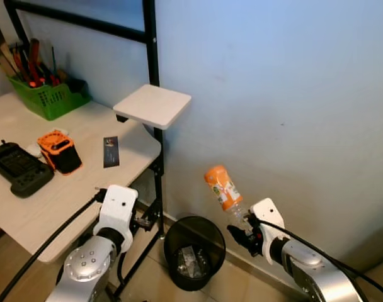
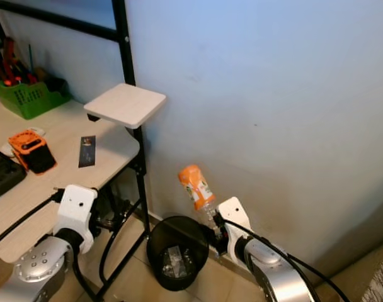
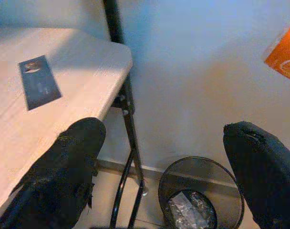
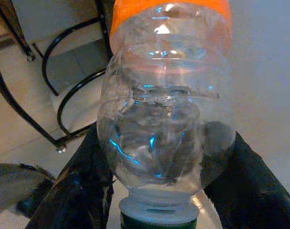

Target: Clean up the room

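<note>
My right gripper (image 1: 243,225) is shut on an empty clear plastic bottle (image 1: 223,189) with an orange label, gripping it near the capped neck (image 4: 157,210). The bottle tilts up and to the left, held just right of and above a black mesh wastebasket (image 1: 170,242) on the floor by the wall. The basket holds some crumpled clear rubbish. My left gripper (image 3: 169,162) is open, held beside the desk's near corner, its fingers (image 3: 68,162) wide apart with nothing between them. My left arm (image 1: 109,233) stands left of the basket.
A pale desk (image 1: 72,189) on a black frame carries a green basket of tools (image 1: 48,94), an orange and black device (image 1: 59,151), a black controller (image 1: 18,168) and a dark card (image 1: 111,151). A small square shelf (image 1: 152,105) juts from the frame. A blue wall stands close behind.
</note>
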Available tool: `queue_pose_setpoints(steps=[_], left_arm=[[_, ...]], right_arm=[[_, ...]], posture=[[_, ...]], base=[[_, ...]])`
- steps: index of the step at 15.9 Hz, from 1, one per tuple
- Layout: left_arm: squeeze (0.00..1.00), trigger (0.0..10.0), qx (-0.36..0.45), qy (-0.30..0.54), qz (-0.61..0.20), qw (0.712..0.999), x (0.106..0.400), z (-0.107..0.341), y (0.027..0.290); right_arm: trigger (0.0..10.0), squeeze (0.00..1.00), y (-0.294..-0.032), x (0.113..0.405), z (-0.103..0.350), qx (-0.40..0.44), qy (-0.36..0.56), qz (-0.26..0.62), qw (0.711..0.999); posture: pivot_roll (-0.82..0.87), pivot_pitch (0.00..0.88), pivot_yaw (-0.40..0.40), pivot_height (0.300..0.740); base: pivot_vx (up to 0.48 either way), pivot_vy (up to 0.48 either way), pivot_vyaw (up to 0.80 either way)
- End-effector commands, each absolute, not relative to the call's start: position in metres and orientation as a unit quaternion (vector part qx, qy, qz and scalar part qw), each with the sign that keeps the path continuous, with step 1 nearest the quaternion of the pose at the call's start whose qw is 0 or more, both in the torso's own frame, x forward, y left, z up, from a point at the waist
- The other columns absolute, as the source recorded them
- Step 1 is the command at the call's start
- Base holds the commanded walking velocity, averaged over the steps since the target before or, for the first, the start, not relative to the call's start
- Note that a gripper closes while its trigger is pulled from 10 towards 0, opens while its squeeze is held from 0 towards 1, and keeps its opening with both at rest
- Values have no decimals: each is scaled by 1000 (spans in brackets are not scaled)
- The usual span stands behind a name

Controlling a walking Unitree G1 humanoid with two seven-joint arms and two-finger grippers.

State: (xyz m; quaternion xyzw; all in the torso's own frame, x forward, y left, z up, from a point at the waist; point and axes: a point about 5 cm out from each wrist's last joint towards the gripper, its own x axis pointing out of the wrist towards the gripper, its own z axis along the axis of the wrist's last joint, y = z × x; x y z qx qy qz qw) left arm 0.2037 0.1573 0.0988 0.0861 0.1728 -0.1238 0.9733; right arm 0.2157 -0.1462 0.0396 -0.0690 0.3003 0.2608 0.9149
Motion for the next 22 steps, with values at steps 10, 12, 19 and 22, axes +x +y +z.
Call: queue_pose_setpoints(steps=[10,12,19,22], left_arm=[[0,10000,99,205,-227,947,200,94,148],[0,10000,112,229,-278,926,195,90,145],[0,10000,121,297,-399,859,196,92,149],[0,10000,126,306,-406,852,197,93,150]], right_arm=[[10000,0,-142,224,31,-157,320,309,882],[10000,0,-141,228,20,-187,346,312,865],[10000,0,-122,238,-34,-304,453,346,763],[10000,0,-115,245,-38,-320,460,329,761]], posture=[[-31,0,-28,740],[-28,0,-36,740],[-17,0,-51,740],[-12,0,-58,740]], base=[[231,0,160],[0,0,0],[0,0,0],[0,0,0]])
